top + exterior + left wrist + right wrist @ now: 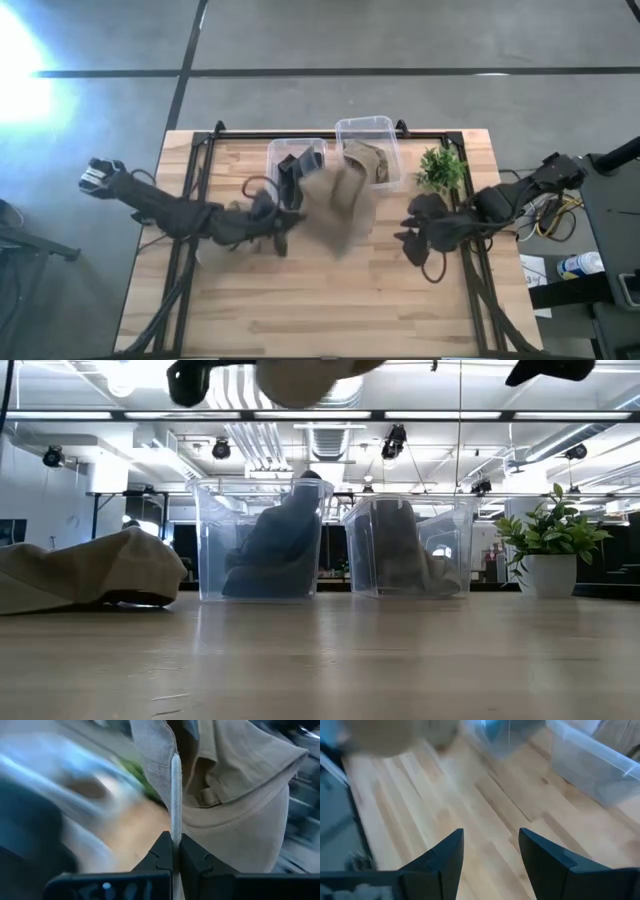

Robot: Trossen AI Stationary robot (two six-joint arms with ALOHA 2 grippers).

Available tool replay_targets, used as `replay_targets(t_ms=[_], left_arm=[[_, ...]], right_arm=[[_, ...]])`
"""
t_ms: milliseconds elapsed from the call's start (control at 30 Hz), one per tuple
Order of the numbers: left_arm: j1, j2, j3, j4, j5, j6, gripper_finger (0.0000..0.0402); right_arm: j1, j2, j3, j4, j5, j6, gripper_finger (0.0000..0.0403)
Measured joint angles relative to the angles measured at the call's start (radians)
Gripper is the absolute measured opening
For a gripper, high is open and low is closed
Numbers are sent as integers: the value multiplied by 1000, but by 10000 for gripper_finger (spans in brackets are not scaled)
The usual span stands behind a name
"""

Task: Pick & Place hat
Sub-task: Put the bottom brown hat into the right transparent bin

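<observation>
The left gripper [283, 215] pinched the tan hat [340, 208] aloft at table centre, right gripper [412, 232] spread empty at three o'clock; it should carry level toward the one-o'clock bin [370, 140], holding firm
</observation>
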Motion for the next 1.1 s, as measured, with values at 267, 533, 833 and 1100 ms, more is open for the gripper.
replay_targets(t_ms=[267, 533, 833, 1100], left_arm=[[173, 115, 158, -3, -230, 141, 7], [247, 235, 269, 45, -94, 137, 7], [268, 297, 311, 261, -54, 127, 7], [336, 330, 312, 341, 22, -89, 7]], right_arm=[[13, -43, -75, 267, 302, -5, 201], [3, -17, -90, 381, 578, -76, 203], [7, -7, -124, 397, 680, -25, 203], [19, 14, -124, 572, 834, -324, 203]])
